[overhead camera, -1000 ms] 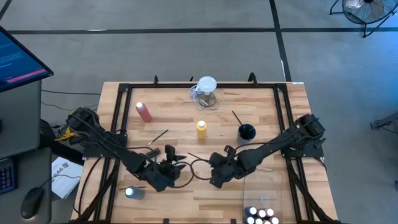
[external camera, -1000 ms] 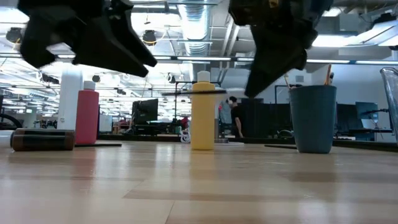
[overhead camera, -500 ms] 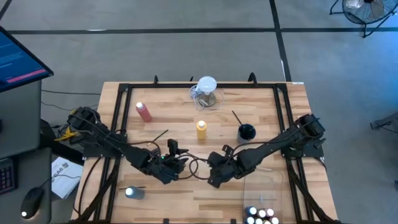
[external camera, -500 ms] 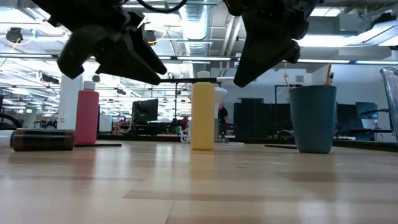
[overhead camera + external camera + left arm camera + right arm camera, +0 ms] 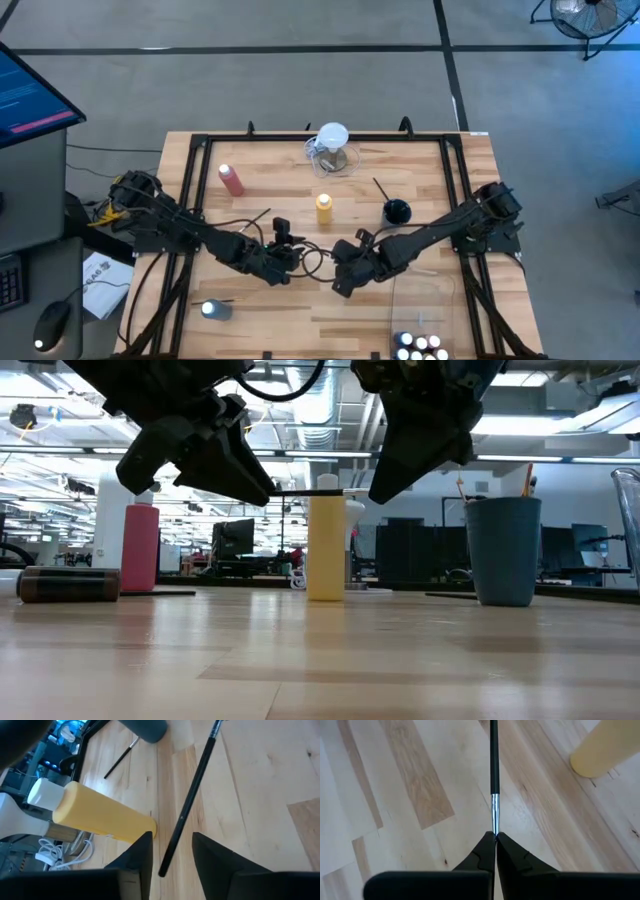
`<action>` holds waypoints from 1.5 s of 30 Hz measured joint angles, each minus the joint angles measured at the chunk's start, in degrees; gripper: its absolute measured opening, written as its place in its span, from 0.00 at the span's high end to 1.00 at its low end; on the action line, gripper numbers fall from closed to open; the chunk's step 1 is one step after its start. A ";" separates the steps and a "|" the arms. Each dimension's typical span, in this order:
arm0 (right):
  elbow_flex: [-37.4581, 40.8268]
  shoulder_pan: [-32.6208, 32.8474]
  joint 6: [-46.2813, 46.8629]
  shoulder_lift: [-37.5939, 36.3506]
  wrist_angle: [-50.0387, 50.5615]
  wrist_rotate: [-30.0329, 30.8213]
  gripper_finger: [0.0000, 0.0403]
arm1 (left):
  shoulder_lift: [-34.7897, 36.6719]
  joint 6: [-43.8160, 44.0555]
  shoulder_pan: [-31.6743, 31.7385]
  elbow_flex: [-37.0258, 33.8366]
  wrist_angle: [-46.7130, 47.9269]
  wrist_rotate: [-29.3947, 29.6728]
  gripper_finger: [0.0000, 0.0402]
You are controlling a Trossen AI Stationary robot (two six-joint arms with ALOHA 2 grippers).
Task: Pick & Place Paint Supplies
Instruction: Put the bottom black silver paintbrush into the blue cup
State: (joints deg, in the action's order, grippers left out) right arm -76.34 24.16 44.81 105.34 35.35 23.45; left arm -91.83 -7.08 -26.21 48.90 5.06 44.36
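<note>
Wooden table (image 5: 420, 170), both arms reaching in to meet near its middle, lifted off the surface.

Clear bin (image 5: 400, 300) at near right with white-capped paint bottles (image 5: 420, 347) inside; likely the drop-off.

Yellow bottle (image 5: 324, 208) upright at centre, pink-red bottle (image 5: 231, 180) far left, dark cup (image 5: 397, 212) right of centre. All untouched.

Right gripper (image 5: 495, 836): jaws pressed together, pinching a thin dark paintbrush (image 5: 192, 790) by its metal end, held level in the air.

Left gripper (image 5: 172, 836): jaws spread either side of the handle tip, no contact visible.

Reads as a handover, brush held out level so its free end sits between the left jaws.

Risk: release before the left jaws bite.
</note>
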 joint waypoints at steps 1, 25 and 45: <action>0.00 -0.13 -0.24 0.00 0.00 -0.04 1.00 | 0.00 0.18 -0.01 0.00 0.00 -0.06 0.75; 0.00 -0.32 -1.89 0.00 -0.02 -0.91 1.00 | 0.04 1.36 0.41 0.00 2.70 -5.55 0.95; 0.00 -0.38 -1.90 0.00 -0.22 -0.67 1.00 | 0.06 1.51 2.63 0.00 2.49 -5.53 0.64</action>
State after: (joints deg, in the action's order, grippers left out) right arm -76.34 23.78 42.92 105.34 35.14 22.79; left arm -91.77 -5.57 -23.57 48.90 7.55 38.83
